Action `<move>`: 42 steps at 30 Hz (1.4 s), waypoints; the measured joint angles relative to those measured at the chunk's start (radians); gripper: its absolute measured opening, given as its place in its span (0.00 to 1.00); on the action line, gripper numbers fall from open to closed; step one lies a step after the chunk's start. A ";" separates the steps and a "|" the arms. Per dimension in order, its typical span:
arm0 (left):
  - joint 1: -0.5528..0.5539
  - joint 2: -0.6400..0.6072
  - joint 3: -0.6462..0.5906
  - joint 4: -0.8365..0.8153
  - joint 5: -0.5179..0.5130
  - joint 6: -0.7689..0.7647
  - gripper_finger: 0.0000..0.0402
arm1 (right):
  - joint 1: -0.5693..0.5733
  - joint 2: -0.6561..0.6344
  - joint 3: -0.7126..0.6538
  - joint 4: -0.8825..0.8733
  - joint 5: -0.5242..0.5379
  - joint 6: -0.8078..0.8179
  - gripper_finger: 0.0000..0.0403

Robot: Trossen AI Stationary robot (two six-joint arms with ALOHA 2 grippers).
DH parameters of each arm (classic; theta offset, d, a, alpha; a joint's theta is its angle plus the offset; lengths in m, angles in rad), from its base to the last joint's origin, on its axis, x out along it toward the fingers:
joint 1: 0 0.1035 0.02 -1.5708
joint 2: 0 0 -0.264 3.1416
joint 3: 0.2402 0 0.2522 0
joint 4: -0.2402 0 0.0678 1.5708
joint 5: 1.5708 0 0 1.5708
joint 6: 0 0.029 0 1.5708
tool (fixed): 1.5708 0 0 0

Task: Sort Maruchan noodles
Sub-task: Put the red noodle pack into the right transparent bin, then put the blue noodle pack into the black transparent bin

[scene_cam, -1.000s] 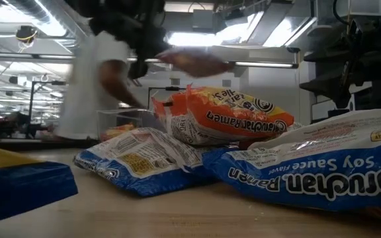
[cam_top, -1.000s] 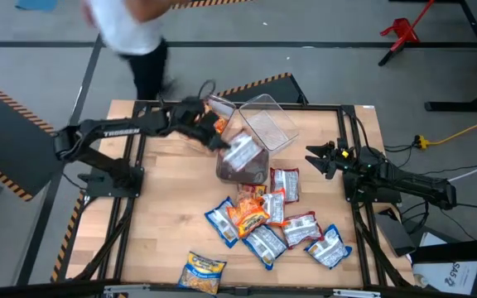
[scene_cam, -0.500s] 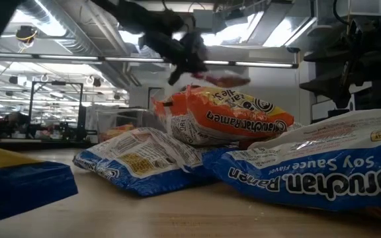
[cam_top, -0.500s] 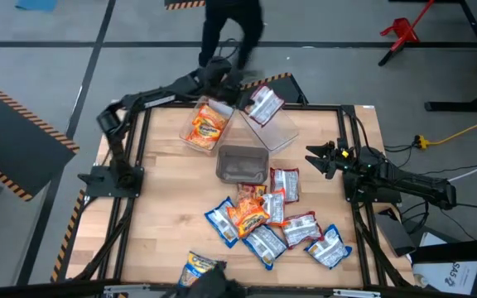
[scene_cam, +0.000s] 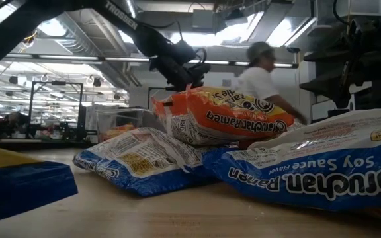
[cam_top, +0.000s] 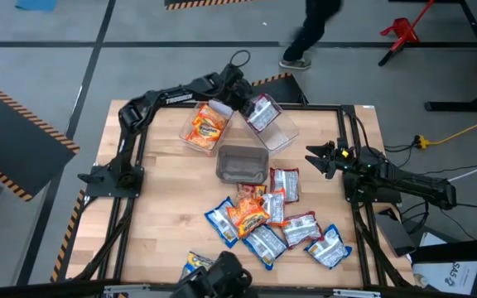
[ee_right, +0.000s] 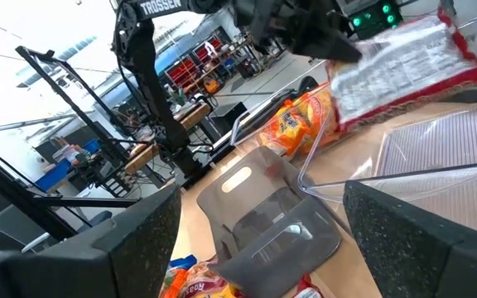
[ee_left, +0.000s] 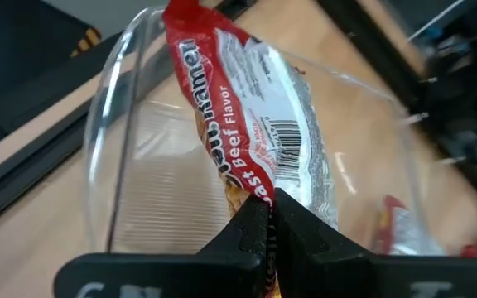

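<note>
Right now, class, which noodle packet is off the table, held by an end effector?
The red-and-white packet, pinched in the left end effector over the far clear bin; all others lie on the table or in bins.

The left gripper (cam_top: 243,93) has carried its red-and-white packet (cam_top: 261,111) rightward over the far clear bin (cam_top: 280,132); the person (cam_top: 309,33) walked right.

Grey concrete floor (cam_top: 48,33) around a light wooden table (cam_top: 168,182) on a black frame. Black-and-orange hazard tape (cam_top: 7,93) on the floor at left. Red stand (cam_top: 400,33) at top right, yellow cable (cam_top: 462,131) at right. A person (cam_top: 309,33) walks past beyond the table. Low view: ceiling strip lights (scene_cam: 58,30), shelving and equipment far behind.
</note>
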 joint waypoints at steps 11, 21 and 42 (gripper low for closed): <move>-0.001 0.070 0.001 0.007 -0.026 0.022 0.00 | 0.000 0.000 0.000 0.000 0.000 0.019 0.80; -0.025 0.079 0.001 0.013 -0.125 0.125 0.18 | 0.000 0.000 0.000 0.000 0.000 0.019 0.80; -0.144 -0.253 0.167 -0.364 0.207 0.314 0.26 | 0.000 0.000 0.000 -0.002 -0.011 0.018 0.80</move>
